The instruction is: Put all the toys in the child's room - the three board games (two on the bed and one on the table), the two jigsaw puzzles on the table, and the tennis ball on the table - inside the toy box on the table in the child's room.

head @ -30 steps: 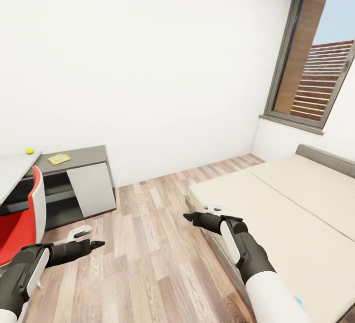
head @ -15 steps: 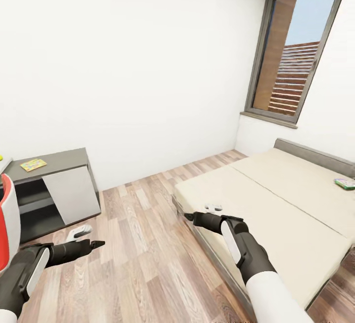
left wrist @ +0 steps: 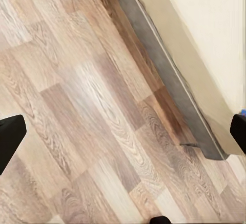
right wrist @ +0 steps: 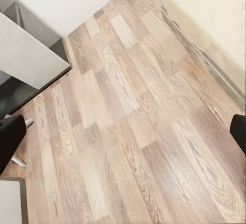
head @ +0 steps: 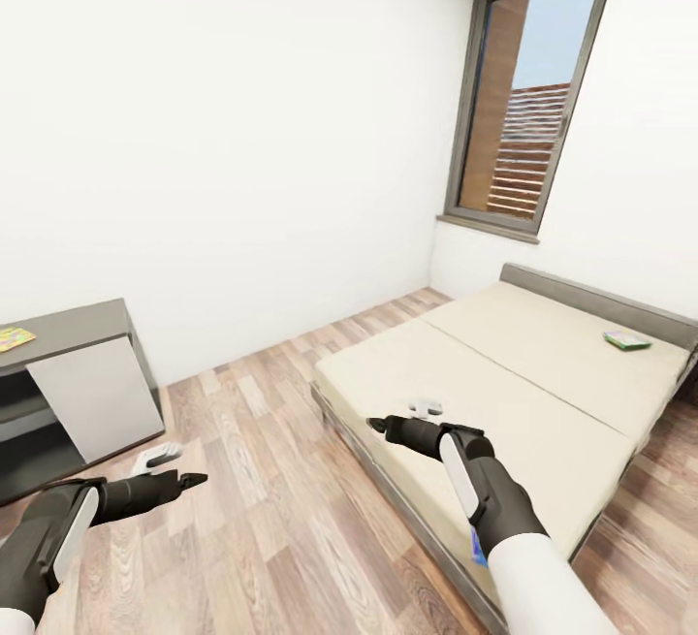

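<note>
The bed point(head: 504, 393) lies at the right with two beige pads and a grey headboard. A white-and-green board game point(head: 626, 340) rests on its far pad near the headboard. A blue board game point(head: 477, 548) peeks out behind my right forearm at the bed's near edge, and its corner point(left wrist: 241, 115) shows in the left wrist view. The table's dark grey side section point(head: 73, 323) carries a small flat yellow box point(head: 14, 336); whether it is a game or a puzzle, I cannot tell. My left gripper point(head: 192, 479) and right gripper point(head: 374, 425) hang open and empty over the floor. The toy box and tennis ball are out of view.
Wood floor point(head: 262, 480) runs between the table and the bed. A white chair-base leg point(head: 155, 460) shows at the left edge of the right wrist view. The table's white panel point(right wrist: 25, 55) and the bed's grey frame point(left wrist: 169, 80) show in the wrist views. A tall window point(head: 523, 102) stands above the bed.
The camera has swung right: the table slid to the left edge, the red chair and tennis ball left the picture, and the white-and-green game came into view. Both arms keep their pose.
</note>
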